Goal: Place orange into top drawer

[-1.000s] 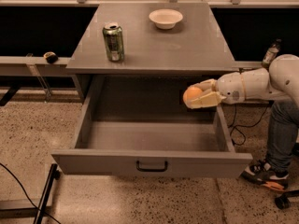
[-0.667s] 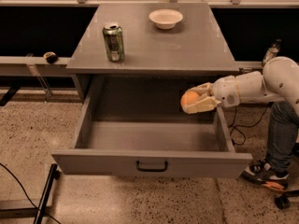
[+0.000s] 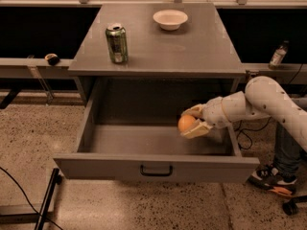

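The orange is small, round and smooth. It sits between the fingers of my gripper, which is shut on it. The white arm reaches in from the right. The gripper holds the orange inside the open top drawer, near its right side, just above the drawer floor. The drawer is a wide grey box pulled fully out, with a flat front panel and a dark pull handle at its centre.
On the grey cabinet top stand a green can at the left and a shallow white bowl at the back. A bottle stands on the ledge at right. A person's leg and shoe are at lower right.
My gripper has carried the orange leftwards and down, from above the drawer's right edge to low inside the drawer.
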`<move>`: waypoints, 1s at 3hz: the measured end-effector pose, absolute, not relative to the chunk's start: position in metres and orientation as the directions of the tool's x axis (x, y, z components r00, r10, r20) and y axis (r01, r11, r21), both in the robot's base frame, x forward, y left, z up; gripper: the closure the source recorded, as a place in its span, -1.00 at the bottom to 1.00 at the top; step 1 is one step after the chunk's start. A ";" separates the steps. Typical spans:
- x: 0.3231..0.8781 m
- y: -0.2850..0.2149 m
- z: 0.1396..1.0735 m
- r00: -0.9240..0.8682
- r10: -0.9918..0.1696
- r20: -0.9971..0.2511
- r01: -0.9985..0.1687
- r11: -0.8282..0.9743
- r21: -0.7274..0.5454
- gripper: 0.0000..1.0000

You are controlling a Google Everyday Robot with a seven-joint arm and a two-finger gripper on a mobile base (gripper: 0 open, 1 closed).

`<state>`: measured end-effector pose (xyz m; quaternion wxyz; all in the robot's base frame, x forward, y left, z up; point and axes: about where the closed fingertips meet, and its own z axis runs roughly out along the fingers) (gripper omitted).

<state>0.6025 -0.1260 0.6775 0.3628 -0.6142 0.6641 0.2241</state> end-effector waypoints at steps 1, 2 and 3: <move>0.602 -0.119 0.651 0.031 -0.674 -0.738 -0.985 0.106 -0.138 1.00; 0.602 -0.119 0.651 0.031 -0.674 -0.738 -0.985 0.105 -0.138 0.49; 0.602 -0.119 0.651 0.031 -0.674 -0.738 -0.985 0.105 -0.138 -0.01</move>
